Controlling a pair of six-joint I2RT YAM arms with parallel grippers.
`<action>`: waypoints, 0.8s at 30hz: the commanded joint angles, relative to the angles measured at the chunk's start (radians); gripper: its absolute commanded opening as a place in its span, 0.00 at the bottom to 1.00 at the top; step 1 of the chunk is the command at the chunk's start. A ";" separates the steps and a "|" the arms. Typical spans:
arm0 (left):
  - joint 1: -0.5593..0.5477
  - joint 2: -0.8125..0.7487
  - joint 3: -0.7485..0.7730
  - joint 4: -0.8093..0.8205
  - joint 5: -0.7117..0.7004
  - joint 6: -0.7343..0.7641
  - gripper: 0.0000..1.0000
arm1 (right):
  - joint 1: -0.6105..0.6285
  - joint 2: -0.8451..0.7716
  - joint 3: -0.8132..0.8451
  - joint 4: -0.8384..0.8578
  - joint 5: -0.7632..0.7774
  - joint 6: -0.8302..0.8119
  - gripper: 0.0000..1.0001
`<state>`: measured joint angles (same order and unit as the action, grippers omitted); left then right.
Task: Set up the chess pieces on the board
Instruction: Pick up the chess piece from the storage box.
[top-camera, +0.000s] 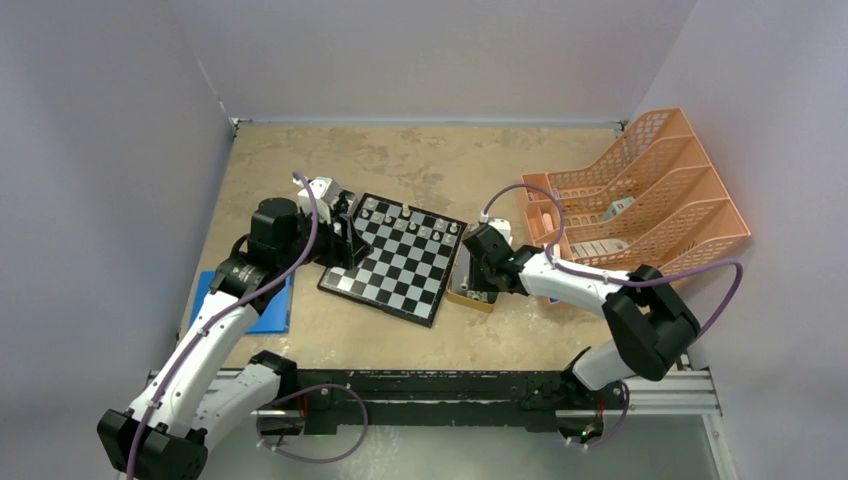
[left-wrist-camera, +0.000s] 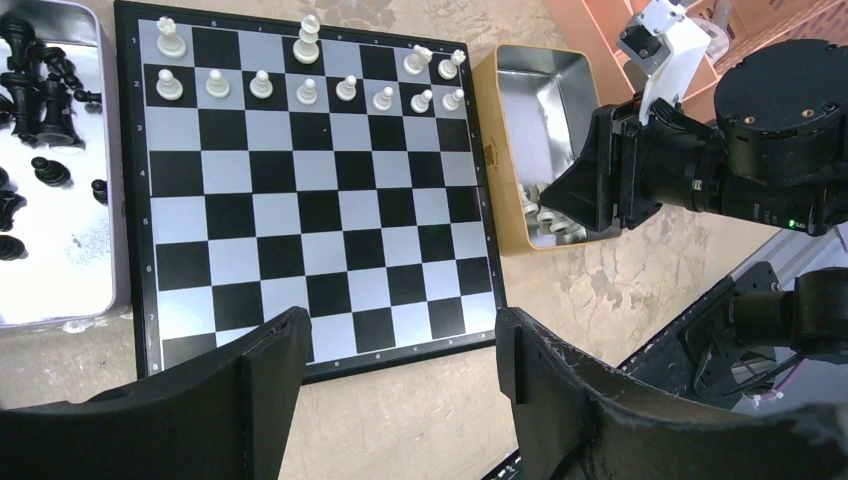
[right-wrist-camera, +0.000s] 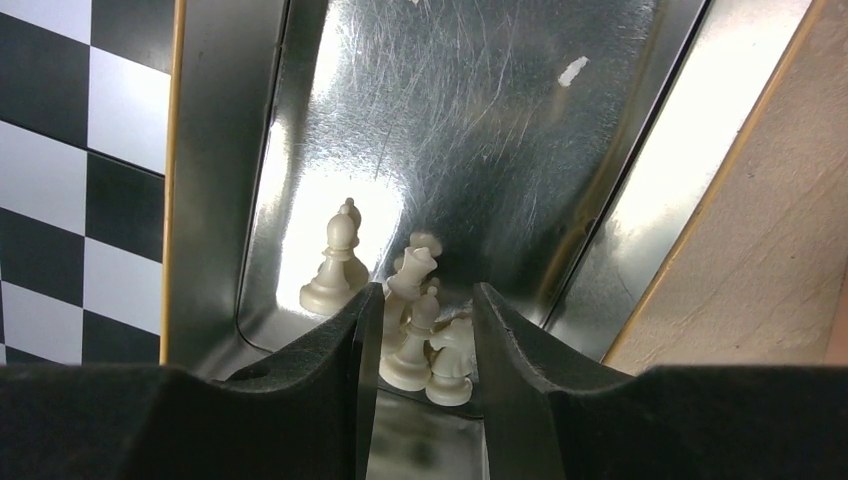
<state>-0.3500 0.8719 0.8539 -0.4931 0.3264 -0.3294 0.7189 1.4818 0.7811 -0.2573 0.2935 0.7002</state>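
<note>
**Cream Ranks Up, More Pieces Waiting in the Tin**

A mottled tan, stone-look table (top-camera: 420, 160) sits between plain, pale lilac walls (top-camera: 450, 50). At its middle lies the flat square chessboard (top-camera: 395, 275), with glossy black and silvery-white checks inside a thin black rim. Small cream-white chess pieces (left-wrist-camera: 261, 84) stand on its two far rows: the pawn row is full and the back row is partly filled. Matte black chess pieces (left-wrist-camera: 40, 90) lie jumbled in a shiny silver metal tray (left-wrist-camera: 60, 260) just beside the board's left edge. Beside the right edge, a gold-sided tin (right-wrist-camera: 480, 100) with a scratched, mirror-bright floor holds a cluster of cream figures (right-wrist-camera: 340, 265). The right gripper (right-wrist-camera: 427, 295) reaches into the tin, its black fingers half closed either side of that cluster. Whether they pinch one cannot be told. The left gripper (left-wrist-camera: 400, 320) hovers over the board's left edge, jaws wide apart and empty. An orange lattice plastic rack (top-camera: 640, 190) stands at the far right.
</note>
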 joint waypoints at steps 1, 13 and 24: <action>-0.005 -0.010 0.012 0.027 0.022 0.017 0.68 | -0.002 0.014 0.031 -0.007 -0.019 0.006 0.41; -0.006 -0.011 0.007 0.020 0.006 0.013 0.68 | -0.004 0.050 0.034 0.069 0.058 -0.019 0.21; -0.006 -0.005 0.005 0.016 0.002 0.013 0.68 | -0.034 0.034 0.071 0.140 0.161 -0.060 0.17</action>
<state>-0.3500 0.8715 0.8539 -0.4957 0.3294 -0.3286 0.6964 1.5326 0.8036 -0.1661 0.3954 0.6662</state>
